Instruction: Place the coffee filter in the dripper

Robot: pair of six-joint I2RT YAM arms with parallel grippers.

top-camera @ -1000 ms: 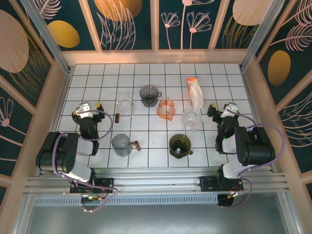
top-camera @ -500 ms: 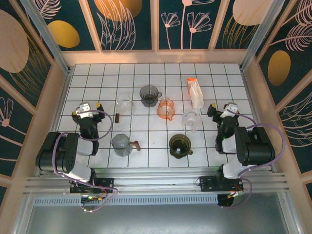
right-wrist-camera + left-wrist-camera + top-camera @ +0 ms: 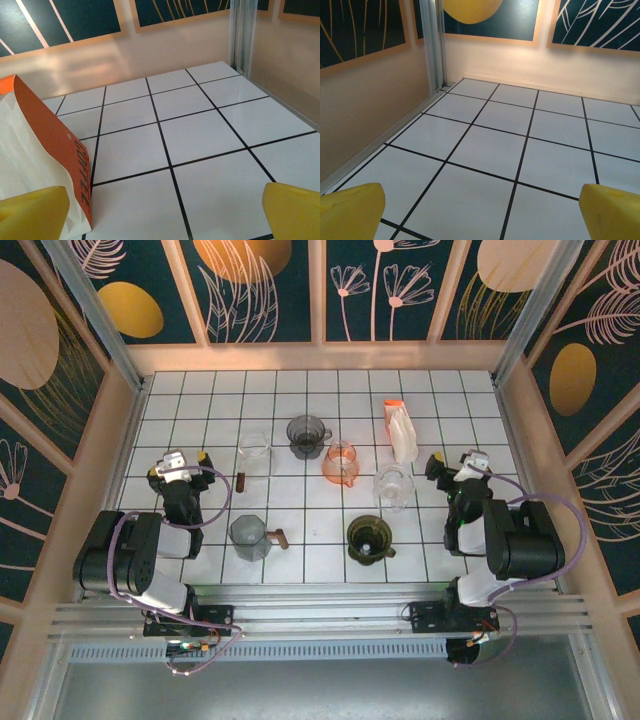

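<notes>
The coffee filter pack (image 3: 400,430), white papers in an orange sleeve, stands at the back right of the tiled table (image 3: 330,390). It also fills the left edge of the right wrist view (image 3: 35,160). Three cone-shaped drippers stand near the middle: a dark grey one (image 3: 307,435), an orange one (image 3: 341,462) and a dark green one (image 3: 369,538). My left gripper (image 3: 180,462) (image 3: 482,215) is open over bare tiles at the left. My right gripper (image 3: 456,462) (image 3: 165,215) is open, just right of the filter pack, holding nothing.
A clear glass beaker (image 3: 254,453) and a small brown stick (image 3: 241,481) sit left of centre. A clear glass cup (image 3: 394,487) stands between the orange dripper and my right gripper. A grey cup with a brown handle (image 3: 250,536) is at the near left. Walls enclose the table.
Nothing has moved.
</notes>
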